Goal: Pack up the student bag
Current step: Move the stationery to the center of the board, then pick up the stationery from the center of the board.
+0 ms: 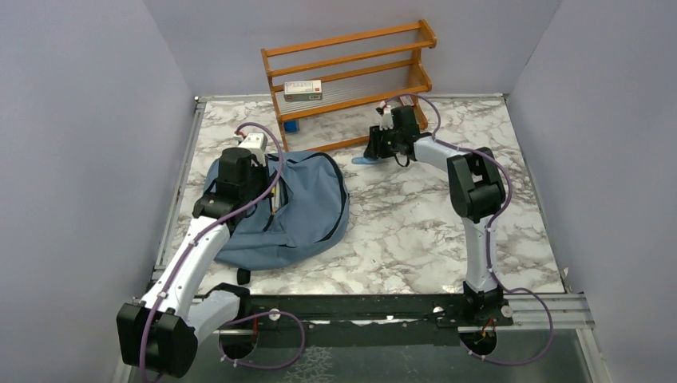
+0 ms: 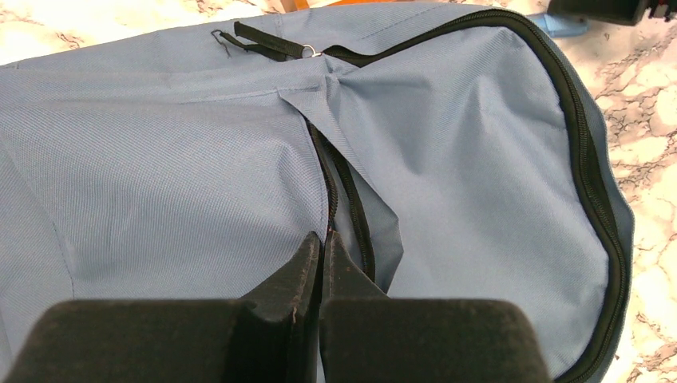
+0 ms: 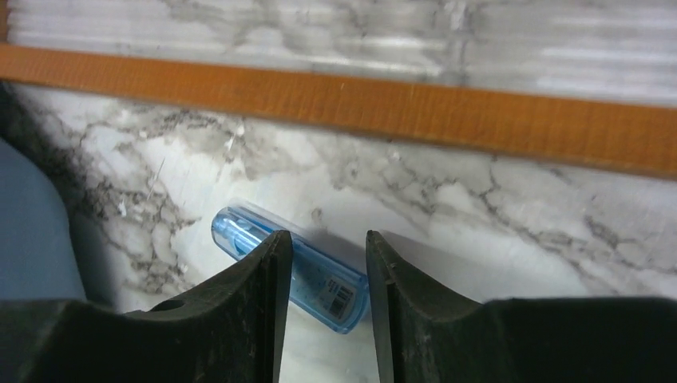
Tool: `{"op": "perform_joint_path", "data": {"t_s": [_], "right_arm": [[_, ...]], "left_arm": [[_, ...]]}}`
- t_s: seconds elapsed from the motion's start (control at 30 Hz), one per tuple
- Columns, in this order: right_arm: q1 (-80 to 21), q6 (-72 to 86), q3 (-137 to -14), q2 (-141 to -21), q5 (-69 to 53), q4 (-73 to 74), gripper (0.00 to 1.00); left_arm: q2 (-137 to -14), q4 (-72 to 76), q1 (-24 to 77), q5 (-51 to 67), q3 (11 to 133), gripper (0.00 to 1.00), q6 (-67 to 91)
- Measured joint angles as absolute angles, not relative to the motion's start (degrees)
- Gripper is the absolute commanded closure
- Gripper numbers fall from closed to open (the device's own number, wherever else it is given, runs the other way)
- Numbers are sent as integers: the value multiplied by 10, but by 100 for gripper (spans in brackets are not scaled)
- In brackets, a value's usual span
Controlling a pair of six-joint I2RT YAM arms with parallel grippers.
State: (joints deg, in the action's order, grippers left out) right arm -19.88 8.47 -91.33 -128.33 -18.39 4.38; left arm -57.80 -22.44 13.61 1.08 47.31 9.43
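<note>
Student bag (image 1: 299,209) lies slumped at centre-left of the top view on the marble table (image 1: 423,223), rounded top toward the right and black zipper trim curving along that side. The left gripper (image 2: 321,236) sits on it. In the left wrist view its fingers are pressed together at the zipper edge, and the fabric puckers toward them, so it seems to pinch that edge. The mouth gapes only in a narrow slit in that view.

Up and right of the bag, just before the wooden rack (image 1: 351,72), a small clear blue case (image 3: 319,287) rests on the marble. The right gripper (image 3: 323,236) stands over it with its jaws apart and not yet clamped on the case. Its long axis runs from upper left to lower right, skewed across that gap. The right arm is plainly nearer, and the carry to the bag would go leftward.

The top view shows bag and case together. Only the right wrist view shows the skew.
</note>
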Motion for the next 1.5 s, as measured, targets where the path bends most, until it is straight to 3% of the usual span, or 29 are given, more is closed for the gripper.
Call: {"op": "perform_joint_path", "data": {"t_s": [0.1, 0.5, 0.87, 1.5], "right_arm": [[-199, 82, -881, -1262, -197, 44, 56], [-199, 81, -809, -1205, -213, 48, 36], [-199, 69, -873, -1245, -282, 49, 33], [-201, 51, -818, -1213, -312, 77, 32]], "left_arm": [[-581, -223, 136, 11, 473, 100, 95], [-596, -215, 136, 19, 473, 100, 99], [-597, -215, 136, 21, 473, 100, 101], [-606, -210, 136, 26, 473, 100, 102]]}}
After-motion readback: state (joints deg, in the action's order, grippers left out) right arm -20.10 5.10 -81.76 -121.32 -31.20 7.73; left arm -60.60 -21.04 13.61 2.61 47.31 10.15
